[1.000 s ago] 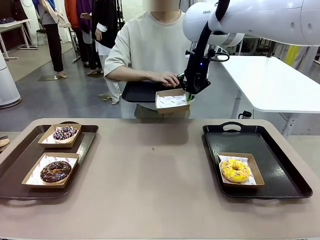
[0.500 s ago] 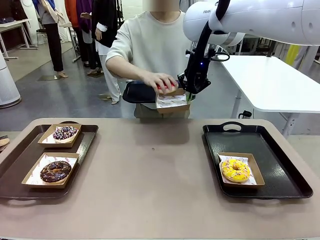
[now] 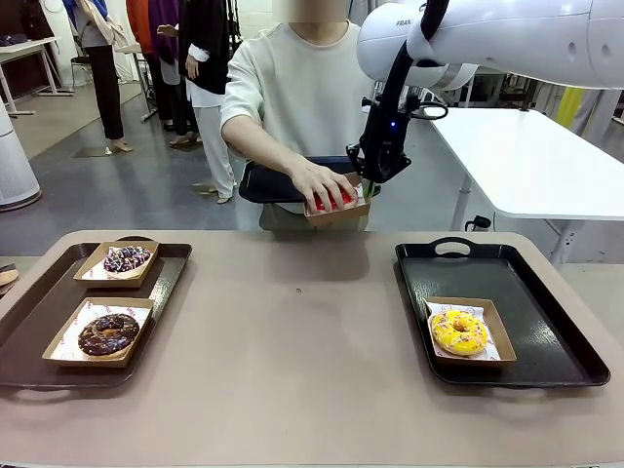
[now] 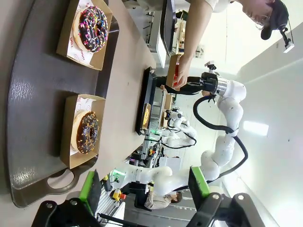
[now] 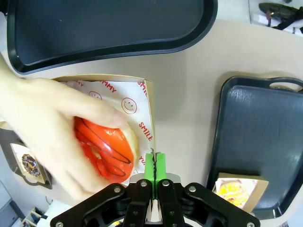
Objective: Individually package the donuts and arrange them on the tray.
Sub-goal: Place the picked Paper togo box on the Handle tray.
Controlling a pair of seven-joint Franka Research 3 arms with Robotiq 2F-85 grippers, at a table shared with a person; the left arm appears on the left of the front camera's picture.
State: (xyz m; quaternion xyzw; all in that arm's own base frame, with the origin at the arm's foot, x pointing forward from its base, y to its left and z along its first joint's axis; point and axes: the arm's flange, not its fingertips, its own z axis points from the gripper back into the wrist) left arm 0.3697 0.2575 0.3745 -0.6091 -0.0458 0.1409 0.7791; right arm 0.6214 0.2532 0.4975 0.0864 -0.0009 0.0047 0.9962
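Front view: four donuts, four cardboard boxes, three trays on show. Left brown tray at 9 o'clock holds two boxed donuts: sprinkled purple-dark donut at its far end, dark chocolate donut at its near end. Black right tray at 3 o'clock holds one yellow donut in a box, near end; the far half of this tray is bare. Table middle is open between the trays. At 12 o'clock, above the table's far edge, right gripper is pinched shut on the right rim of a brown box held in the air. Person's hand presses a red donut into that box. Person's other arm carries a third, black tray behind it.

Left wrist view: left gripper, green pads spread wide apart, nothing between them. Two boxed donuts on the brown tray, handle at the bottom edge. Far off, the red donut under the hand.

Right wrist view: green pads pressed together on the box's side wall at 6 o'clock. Red donut sits at 8 o'clock on smiley-print paper, hand blurred over it. Black carried tray along the top. Right tray at 4 o'clock, yellow donut at its lower corner.
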